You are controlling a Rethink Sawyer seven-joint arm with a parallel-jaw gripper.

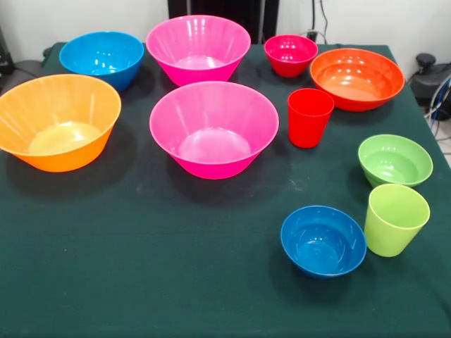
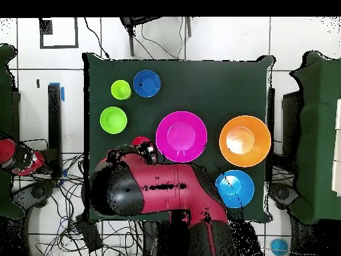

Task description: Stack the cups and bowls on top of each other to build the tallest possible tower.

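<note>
Nearest, small glossy blue plastic bowl (image 1: 323,240) beside lime-green plastic tumbler (image 1: 395,219); red plastic tumbler (image 1: 309,117) and remaining bowls stand separately. No tower begun. Gripper state indeterminable beneath red-and-black arm (image 2: 160,193).

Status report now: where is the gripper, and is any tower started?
Gripper hidden under the arm; state unknown. No tower: red cup, lime cup and bowls all separate on the table. Nothing blocking.

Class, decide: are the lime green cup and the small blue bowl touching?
Apart. The front view shows dark cloth between the lime green cup and the small blue bowl.
</note>
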